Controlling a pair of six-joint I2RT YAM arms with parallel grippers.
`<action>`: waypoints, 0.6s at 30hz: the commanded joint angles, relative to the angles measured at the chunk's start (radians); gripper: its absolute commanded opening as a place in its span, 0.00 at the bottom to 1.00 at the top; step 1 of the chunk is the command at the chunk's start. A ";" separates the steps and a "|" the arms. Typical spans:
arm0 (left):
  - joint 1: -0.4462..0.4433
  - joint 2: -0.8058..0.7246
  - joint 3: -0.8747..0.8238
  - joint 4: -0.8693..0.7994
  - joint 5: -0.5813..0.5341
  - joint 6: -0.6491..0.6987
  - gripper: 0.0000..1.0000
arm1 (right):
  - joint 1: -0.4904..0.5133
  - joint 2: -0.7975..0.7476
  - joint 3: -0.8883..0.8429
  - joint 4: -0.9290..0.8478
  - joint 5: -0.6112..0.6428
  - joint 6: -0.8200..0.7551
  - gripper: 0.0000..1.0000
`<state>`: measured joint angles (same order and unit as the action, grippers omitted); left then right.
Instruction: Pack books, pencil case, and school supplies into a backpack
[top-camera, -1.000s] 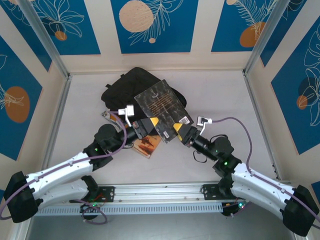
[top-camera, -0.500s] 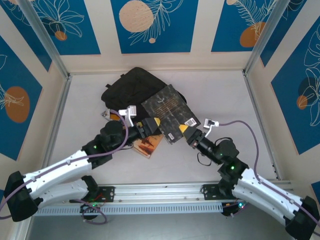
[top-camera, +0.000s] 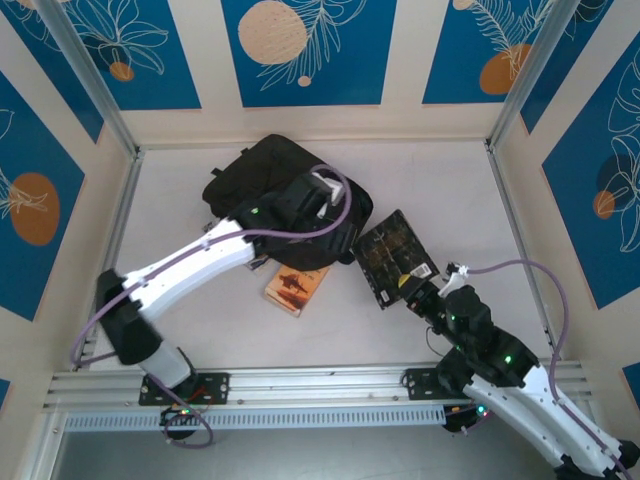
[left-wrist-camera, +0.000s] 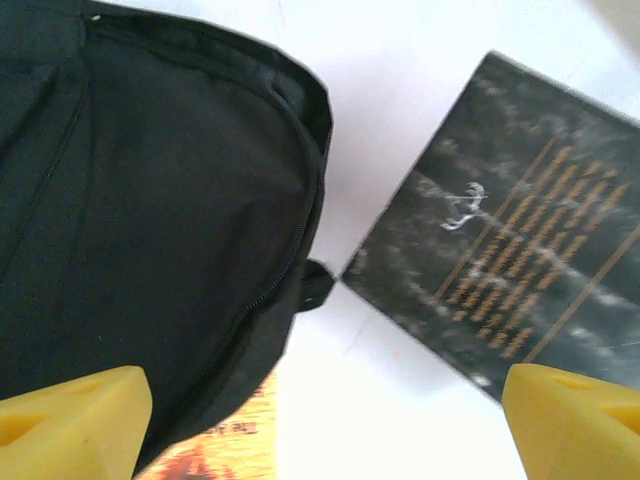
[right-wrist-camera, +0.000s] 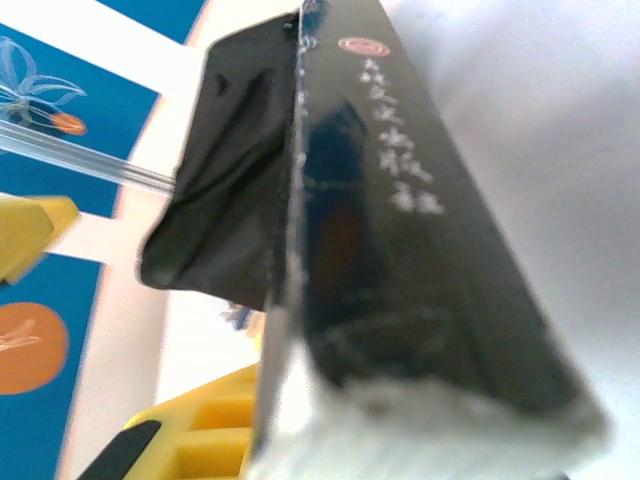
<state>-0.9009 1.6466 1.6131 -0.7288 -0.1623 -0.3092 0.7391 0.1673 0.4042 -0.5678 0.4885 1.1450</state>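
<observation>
A black book with a gold pattern (top-camera: 393, 258) is off the table, tilted, with my right gripper (top-camera: 410, 284) shut on its near edge. In the right wrist view its dark spine (right-wrist-camera: 400, 230) stands close in front of the lens, one yellow finger (right-wrist-camera: 190, 435) beside it. The black backpack (top-camera: 262, 172) lies at the back centre. My left gripper (top-camera: 330, 215) hangs open above the backpack's right edge. Its yellow fingertips (left-wrist-camera: 70, 420) are wide apart with nothing between them. An orange book (top-camera: 297, 284) lies flat just in front of the backpack, partly under its edge (left-wrist-camera: 215, 440).
Patterned blue-and-cream walls with metal posts close in the table on three sides. The arms' mounting rail (top-camera: 320, 385) runs along the near edge. Bare table (top-camera: 450, 190) lies to the right of the backpack.
My left gripper let go of the black book, opened, and swung up over the backpack. My right gripper shut on the book and drew it right and nearer.
</observation>
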 joint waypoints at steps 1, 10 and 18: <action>0.007 0.107 0.154 -0.244 -0.077 0.239 0.92 | -0.006 -0.043 0.048 -0.042 0.077 -0.067 0.00; 0.016 0.373 0.390 -0.358 -0.156 0.335 0.91 | -0.023 -0.077 0.045 -0.079 0.096 -0.124 0.00; 0.038 0.501 0.481 -0.398 -0.191 0.318 0.66 | -0.040 -0.077 0.048 -0.083 0.084 -0.158 0.00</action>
<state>-0.8799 2.1353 2.0521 -1.0752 -0.3275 0.0048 0.7040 0.1123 0.4084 -0.7052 0.5438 1.0218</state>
